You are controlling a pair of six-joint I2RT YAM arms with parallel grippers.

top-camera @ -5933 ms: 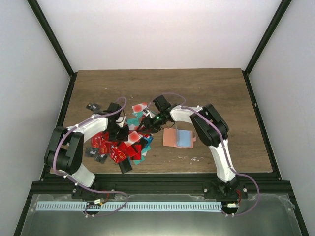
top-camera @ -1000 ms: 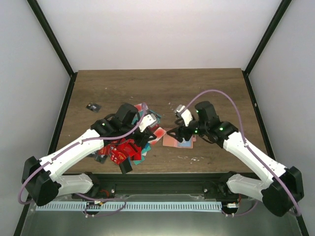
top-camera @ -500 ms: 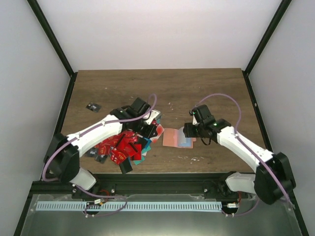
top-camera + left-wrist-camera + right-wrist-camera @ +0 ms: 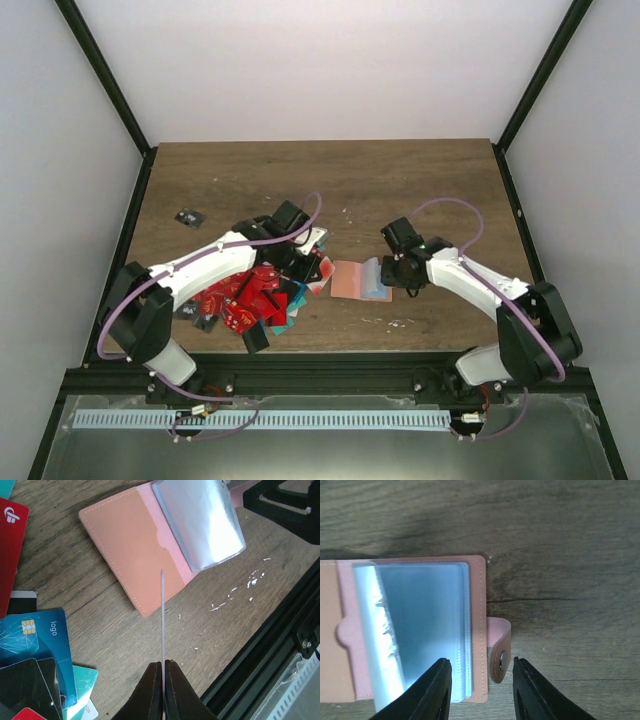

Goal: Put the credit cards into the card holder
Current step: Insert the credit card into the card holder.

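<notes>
The card holder (image 4: 352, 280) lies open on the wooden table, salmon-pink with clear plastic sleeves (image 4: 200, 520). My left gripper (image 4: 163, 666) is shut on a credit card (image 4: 162, 615) held edge-on, its far edge over the holder's (image 4: 132, 545) near corner. In the top view the left gripper (image 4: 312, 268) sits just left of the holder. My right gripper (image 4: 481, 682) is open, its fingers (image 4: 440, 690) straddling the holder's right edge (image 4: 479, 630) and its snap tab (image 4: 499, 655); in the top view this right gripper (image 4: 392, 270) is at the holder's right side. The other credit cards (image 4: 250, 295) lie piled to the left.
A blue card (image 4: 35, 645), a red card (image 4: 10, 555) and black cards lie left of my left gripper. One black card (image 4: 187, 217) lies alone at the far left. The black frame rail (image 4: 280, 645) runs along the near table edge. White specks (image 4: 400, 322) dot the wood.
The right gripper has moved to the right onto the holder's right edge, and its jaws have narrowed. The left gripper, still holding its card, has edged toward the holder.
</notes>
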